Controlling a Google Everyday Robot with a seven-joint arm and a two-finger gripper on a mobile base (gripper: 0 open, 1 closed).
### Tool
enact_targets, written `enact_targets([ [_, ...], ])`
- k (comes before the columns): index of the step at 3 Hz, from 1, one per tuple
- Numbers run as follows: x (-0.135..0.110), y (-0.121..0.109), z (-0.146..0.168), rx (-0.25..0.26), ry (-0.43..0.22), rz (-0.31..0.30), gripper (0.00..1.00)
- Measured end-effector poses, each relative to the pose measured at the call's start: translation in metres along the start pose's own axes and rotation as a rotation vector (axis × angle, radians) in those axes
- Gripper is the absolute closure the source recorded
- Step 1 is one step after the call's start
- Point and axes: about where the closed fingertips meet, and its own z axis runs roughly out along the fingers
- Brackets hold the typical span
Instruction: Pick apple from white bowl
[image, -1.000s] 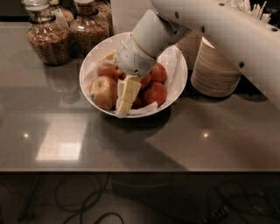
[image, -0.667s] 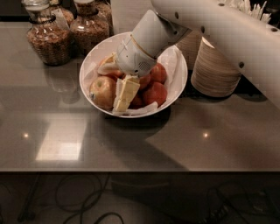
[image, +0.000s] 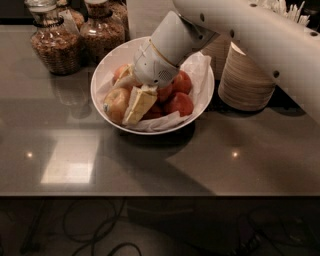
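Observation:
The white bowl stands at the back of the grey counter, lined with crumpled white paper. Inside lie the pale yellow-green apple at the left and smaller red apples to its right. My gripper reaches down into the bowl from the upper right. It is open, with one cream finger on the right side of the pale apple and the other at its far side. The apple rests in the bowl between them.
Two glass jars of granola stand at the back left, close to the bowl. A stack of beige disposable bowls stands to the right. My white arm crosses above the stack. The counter's front edge runs below.
My gripper has closed partway, closer around the pale apple. The apples have shifted slightly; the bowl has not moved.

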Motion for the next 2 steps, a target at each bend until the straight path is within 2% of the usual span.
enact_targets([
  [1,0.0,0.0,0.0,0.0,0.0,0.0,0.95],
  [2,-0.0001,0.0,0.0,0.0,0.0,0.0,1.0],
])
